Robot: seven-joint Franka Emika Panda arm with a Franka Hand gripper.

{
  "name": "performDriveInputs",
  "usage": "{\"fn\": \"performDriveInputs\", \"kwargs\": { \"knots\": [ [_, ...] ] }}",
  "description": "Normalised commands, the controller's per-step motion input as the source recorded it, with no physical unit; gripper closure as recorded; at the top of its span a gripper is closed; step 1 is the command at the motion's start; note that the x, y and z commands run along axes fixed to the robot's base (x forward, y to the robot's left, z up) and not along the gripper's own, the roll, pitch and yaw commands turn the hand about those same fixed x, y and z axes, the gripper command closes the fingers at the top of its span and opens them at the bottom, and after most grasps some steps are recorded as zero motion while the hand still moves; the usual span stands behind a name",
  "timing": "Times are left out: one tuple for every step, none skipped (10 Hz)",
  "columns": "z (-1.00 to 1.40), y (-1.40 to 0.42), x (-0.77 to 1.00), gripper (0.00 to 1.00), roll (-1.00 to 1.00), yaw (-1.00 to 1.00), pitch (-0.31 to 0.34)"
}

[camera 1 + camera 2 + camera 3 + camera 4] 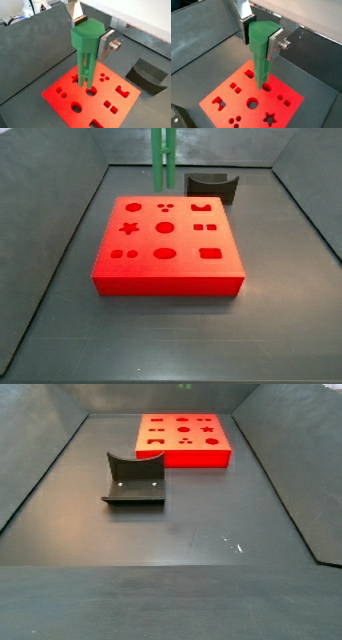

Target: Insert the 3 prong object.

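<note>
My gripper (pixel 90 35) is shut on the head of the 3 prong object (pixel 85 70), a bright green stick of thin parallel rods, and it shows the same way in a wrist view (pixel 261 35). The stick (pixel 261 65) hangs upright, prongs down, above the red block (pixel 67 82) with its shaped holes. Its lower end hovers near a round hole, clear of the surface. In a side view the green rods (pixel 163 158) hang over the far edge of the red block (pixel 167 268); the gripper is out of frame there. Three small round holes (pixel 164 207) sit near that edge.
A dark grey block with a curved notch (pixel 211 188) stands on the floor beside the red block's far corner, and it also shows in a side view (pixel 134 479) and a wrist view (pixel 147 75). Grey walls (pixel 67 218) enclose the dark floor.
</note>
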Motion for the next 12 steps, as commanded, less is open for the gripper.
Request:
{"fn": "performDriveInputs", "kwargs": {
  "knots": [
    [0.0,0.39,0.26,1.0,0.0,0.18,0.061],
    [-0.04,0.57,0.2,1.0,0.0,0.32,0.063],
    [-0.15,0.61,0.17,1.0,0.0,0.33,0.036],
    [-0.16,0.65,0.06,1.0,0.01,0.4,0.007],
    [-0.21,0.63,0.06,1.0,0.0,0.42,0.0],
    [-0.16,0.49,0.07,1.0,0.04,0.55,0.009],
    [-0.23,0.49,0.11,1.0,0.01,0.52,0.0],
    [-0.24,0.49,0.02,1.0,0.0,0.54,0.0],
    [-0.17,0.35,0.0,1.0,-0.01,0.73,-0.05],
    [-0.09,0.27,-0.07,1.0,0.0,0.89,-0.007],
    [-0.14,0.0,-0.03,1.0,0.1,1.0,-0.057],
    [-0.05,0.0,0.0,1.0,0.18,0.99,-0.089]
  ]
}}
